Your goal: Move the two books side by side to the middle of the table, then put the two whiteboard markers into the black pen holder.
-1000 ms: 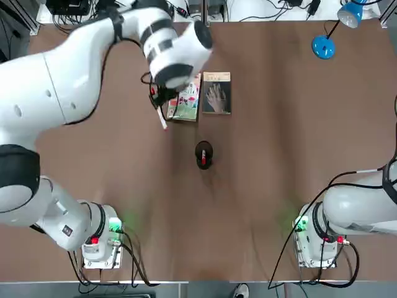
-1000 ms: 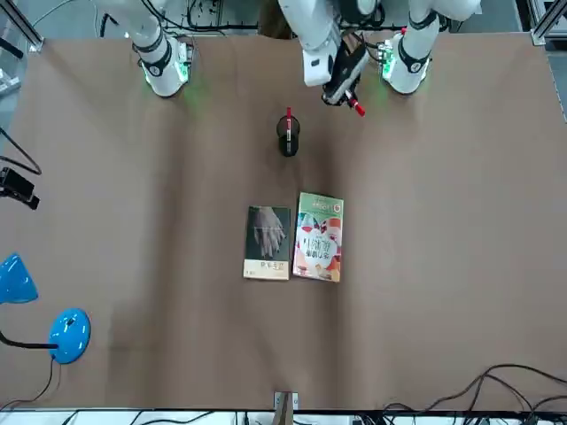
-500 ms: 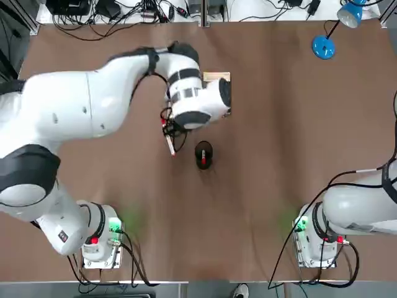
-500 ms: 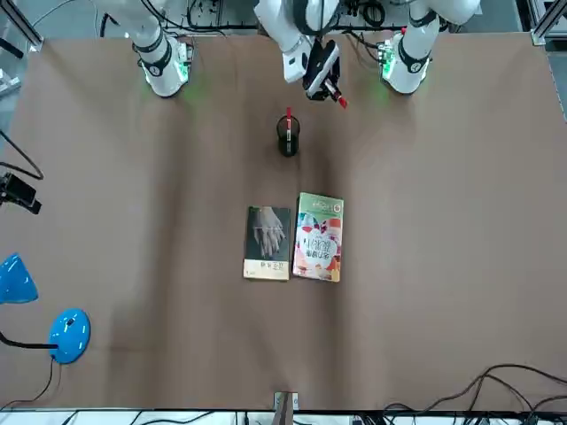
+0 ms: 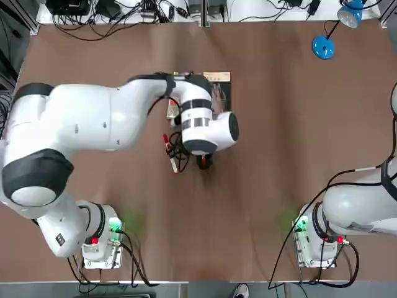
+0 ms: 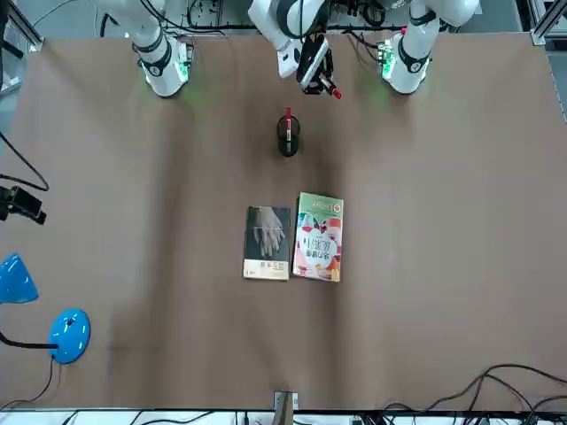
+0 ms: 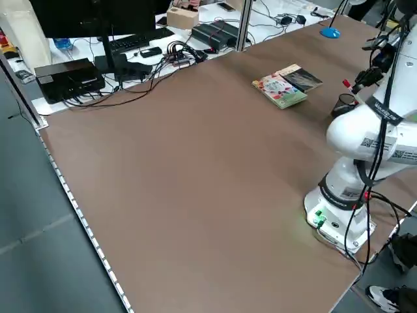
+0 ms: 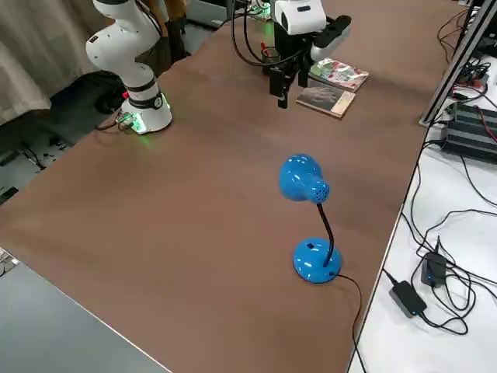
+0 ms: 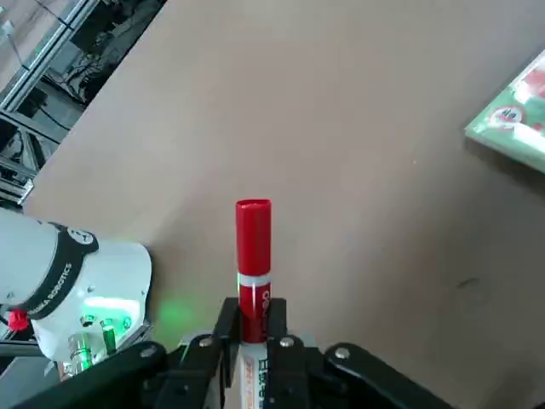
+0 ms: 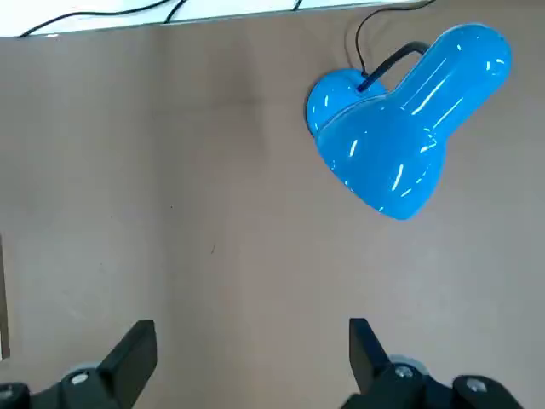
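Front view, top centre: left gripper (image 6: pixel 324 86) pinches a white red-capped marker (image 9: pixel 254 239), likely for the round black pen holder (image 6: pixel 288 145); left edge: right gripper (image 6: pixel 39 214), wide open, empty

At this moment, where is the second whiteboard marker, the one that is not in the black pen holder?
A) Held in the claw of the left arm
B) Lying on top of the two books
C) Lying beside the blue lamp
A: the left claw is closed on the marker, whose red end stands up between its fingers.
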{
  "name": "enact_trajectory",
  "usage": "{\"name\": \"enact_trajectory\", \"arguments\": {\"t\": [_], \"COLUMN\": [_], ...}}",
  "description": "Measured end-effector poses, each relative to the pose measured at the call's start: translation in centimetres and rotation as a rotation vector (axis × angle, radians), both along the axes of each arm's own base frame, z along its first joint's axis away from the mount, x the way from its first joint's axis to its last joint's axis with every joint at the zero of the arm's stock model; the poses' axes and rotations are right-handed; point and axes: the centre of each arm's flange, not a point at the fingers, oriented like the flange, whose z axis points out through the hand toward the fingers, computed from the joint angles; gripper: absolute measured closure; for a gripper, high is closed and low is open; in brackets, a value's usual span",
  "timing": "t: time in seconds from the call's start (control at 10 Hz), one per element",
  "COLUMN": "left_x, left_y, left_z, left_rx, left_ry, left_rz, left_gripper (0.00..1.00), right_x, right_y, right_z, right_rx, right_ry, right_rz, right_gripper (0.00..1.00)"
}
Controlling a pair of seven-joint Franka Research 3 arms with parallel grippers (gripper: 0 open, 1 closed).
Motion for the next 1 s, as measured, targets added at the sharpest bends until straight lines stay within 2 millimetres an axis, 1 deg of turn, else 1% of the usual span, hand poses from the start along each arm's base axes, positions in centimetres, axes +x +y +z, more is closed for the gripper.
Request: {"name": "enact_trajectory", "arguments": {"t": [0.1, 0.2, 0.3, 0.4, 0.5, 0.6, 0.7, 0.9, 1.0], "left_x": [0.5, 2.2, 4.8, 6.9, 7.5, 7.3, 7.3, 7.2, 6.7], "left_y": [-1.1, -2.3, -3.7, -5.5, -6.7, -7.3, -7.5, -8.1, -8.6], "left_z": [0.0, 0.4, 0.0, -1.7, -4.4, -6.4, -6.8, -5.1, -4.3], "left_rx": [-0.018, -0.035, -0.02, 0.01, 0.044, 0.069, 0.084, 0.09, 0.088], "left_ry": [-0.03, -0.116, -0.256, -0.348, -0.379, -0.393, -0.407, -0.427, -0.435], "left_rz": [0.024, 0.095, 0.176, 0.213, 0.227, 0.232, 0.233, 0.241, 0.237], "left_gripper": [0.83, 0.83, 0.83, 0.83, 0.83, 0.83, 0.83, 0.83, 0.83], "right_x": [0.0, 0.0, 0.1, 0.1, 0.1, 0.1, 0.1, 0.1, 0.1], "right_y": [0.0, -0.1, -0.1, -0.1, -0.1, -0.1, -0.2, -0.2, -0.2], "right_z": [0.0, 0.1, 0.1, 0.1, 0.1, 0.1, 0.1, 0.1, 0.1], "right_rx": [0.0, -0.001, -0.001, -0.001, -0.001, -0.001, -0.001, -0.001, -0.001], "right_ry": [-0.002, -0.006, -0.009, -0.01, -0.009, -0.009, -0.009, -0.01, -0.01], "right_rz": [0.0, -0.001, -0.001, -0.002, -0.002, -0.002, -0.002, -0.002, -0.003], "right_gripper": [0.0, 0.0, 0.0, 0.0, 0.0, 0.0, 0.0, 0.0, 0.0]}}
